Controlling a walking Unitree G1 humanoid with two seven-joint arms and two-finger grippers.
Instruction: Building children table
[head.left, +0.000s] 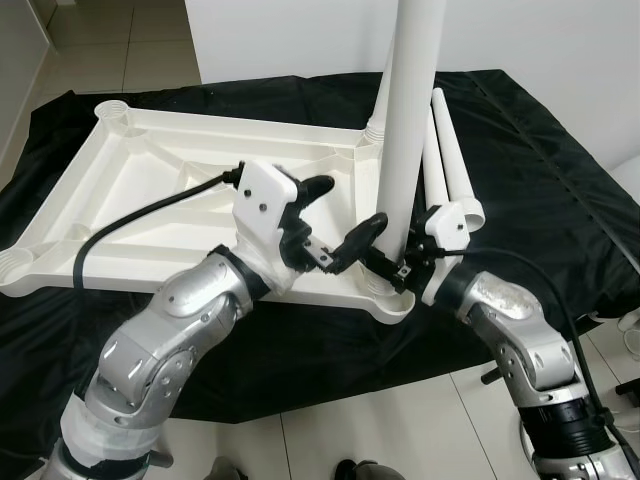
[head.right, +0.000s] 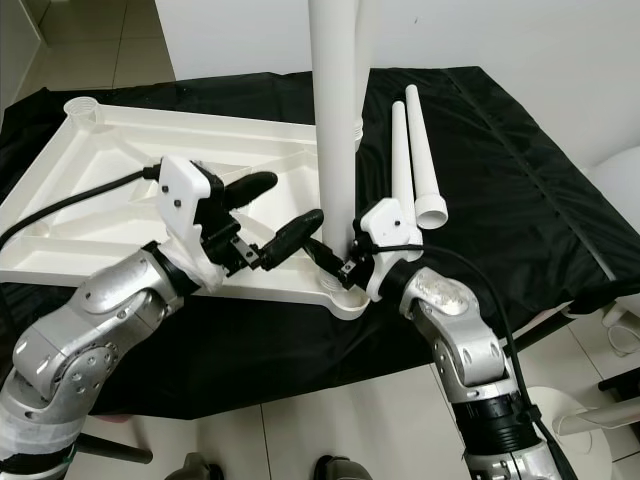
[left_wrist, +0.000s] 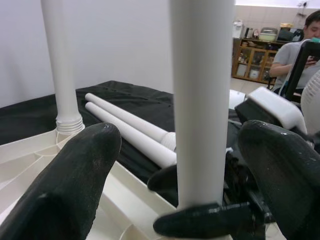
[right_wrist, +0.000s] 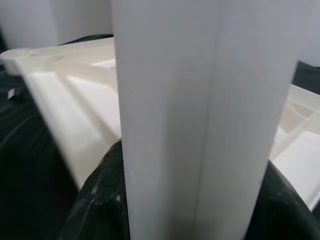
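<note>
Tabletop (head.left: 190, 215) lies upside down on black cloth (head.left: 540, 190). Leg (head.left: 410, 130) stands upright in tabletop's near right corner socket. Right gripper (head.left: 395, 262) clamps leg's base. Left gripper (head.left: 345, 215), fingers spread, sits just left of leg. Second leg (head.left: 381, 95) stands behind it; two loose legs (head.left: 448, 160) lie right of tabletop.
</note>
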